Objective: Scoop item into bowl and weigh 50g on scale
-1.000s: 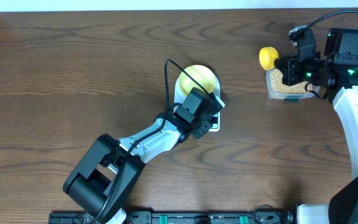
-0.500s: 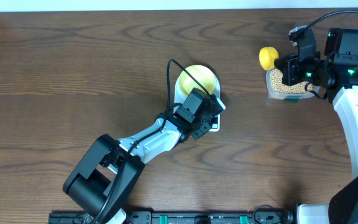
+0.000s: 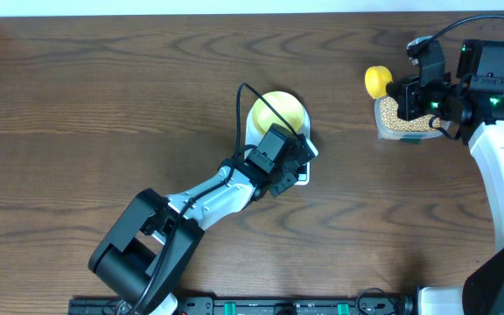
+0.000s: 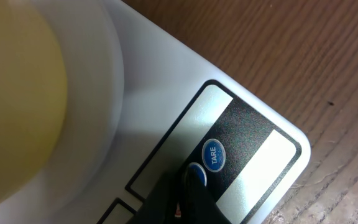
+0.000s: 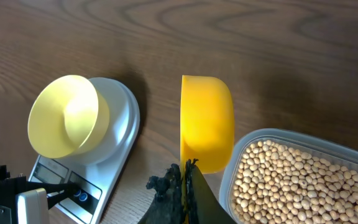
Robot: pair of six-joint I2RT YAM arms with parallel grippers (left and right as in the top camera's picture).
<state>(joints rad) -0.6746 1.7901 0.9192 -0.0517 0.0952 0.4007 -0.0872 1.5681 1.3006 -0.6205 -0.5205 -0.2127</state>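
Note:
The pale yellow bowl stands on the white scale, and no beans show inside the bowl. My left gripper is shut, its tip resting on a blue button beside the TARE button of the scale. At the far right my right gripper is shut on the handle of a yellow scoop. The scoop hangs just left of a clear container of tan beans, and its inside is turned away from view.
The clear bean container sits near the table's right edge under my right arm. My left arm stretches from the bottom left up to the scale. Dark wood table surrounds everything.

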